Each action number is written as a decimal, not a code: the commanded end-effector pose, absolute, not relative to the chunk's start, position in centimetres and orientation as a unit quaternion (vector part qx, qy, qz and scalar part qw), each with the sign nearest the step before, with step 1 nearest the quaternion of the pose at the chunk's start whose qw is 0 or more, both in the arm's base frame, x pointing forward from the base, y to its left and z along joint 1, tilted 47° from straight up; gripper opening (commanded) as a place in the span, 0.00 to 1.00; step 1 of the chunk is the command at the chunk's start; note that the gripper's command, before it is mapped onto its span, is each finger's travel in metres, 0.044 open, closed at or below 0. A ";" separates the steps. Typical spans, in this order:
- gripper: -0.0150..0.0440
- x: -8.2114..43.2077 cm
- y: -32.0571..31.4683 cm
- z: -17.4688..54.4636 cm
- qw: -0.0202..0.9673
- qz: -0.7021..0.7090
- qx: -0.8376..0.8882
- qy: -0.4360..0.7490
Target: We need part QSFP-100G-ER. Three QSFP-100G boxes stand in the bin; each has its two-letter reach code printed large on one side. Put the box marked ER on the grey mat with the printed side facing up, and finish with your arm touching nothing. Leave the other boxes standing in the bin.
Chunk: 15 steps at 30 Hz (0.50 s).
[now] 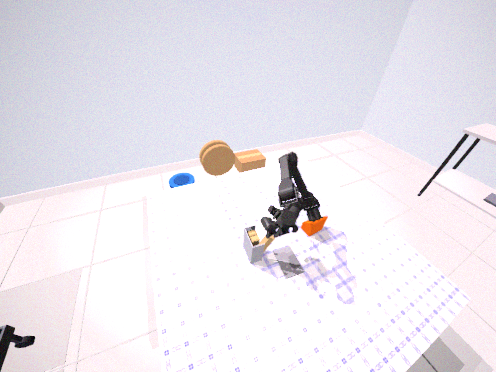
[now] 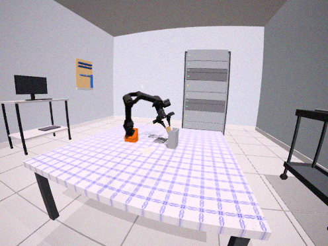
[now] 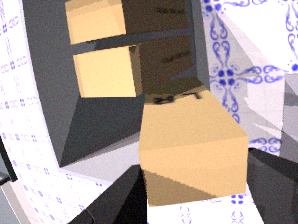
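The grey bin point(image 1: 255, 254) point(image 2: 173, 140) point(image 3: 42, 65) stands on the table. My gripper point(image 1: 273, 234) point(image 2: 167, 124) point(image 3: 194, 167) is shut on a tan box point(image 1: 268, 243) point(image 2: 168, 129) point(image 3: 195, 172). This box leans out over the bin's edge toward the arm; its lower end is hidden in the bin. Dark print shows at the far end of its upper face, cut off and unreadable. Two other tan boxes point(image 3: 106, 72) point(image 3: 95, 22) stand in the bin; their side print is too dark to read. The grey mat point(image 1: 289, 263) point(image 2: 161, 140) lies beside the bin.
The arm's orange base point(image 1: 314, 226) point(image 2: 131, 139) stands on the table with the checked cloth point(image 1: 240, 310) point(image 2: 149, 175). A blue ring-shaped thing point(image 1: 181, 180), a round tan thing point(image 1: 218, 159) and a brown carton point(image 1: 250, 161) are farther back. A server rack point(image 2: 207, 89) stands behind the table.
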State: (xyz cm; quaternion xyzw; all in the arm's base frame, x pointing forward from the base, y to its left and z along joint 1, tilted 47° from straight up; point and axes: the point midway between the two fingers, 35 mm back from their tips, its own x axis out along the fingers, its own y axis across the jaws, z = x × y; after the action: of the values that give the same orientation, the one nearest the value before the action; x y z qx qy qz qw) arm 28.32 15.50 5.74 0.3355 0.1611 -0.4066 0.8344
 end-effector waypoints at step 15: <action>0.51 26.5 15.9 5.8 0.833 -0.406 0.338 0.164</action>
State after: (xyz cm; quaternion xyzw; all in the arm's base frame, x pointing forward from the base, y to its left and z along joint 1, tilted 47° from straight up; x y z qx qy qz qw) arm 27.22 15.87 5.93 0.3374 0.1616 -0.4063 0.8336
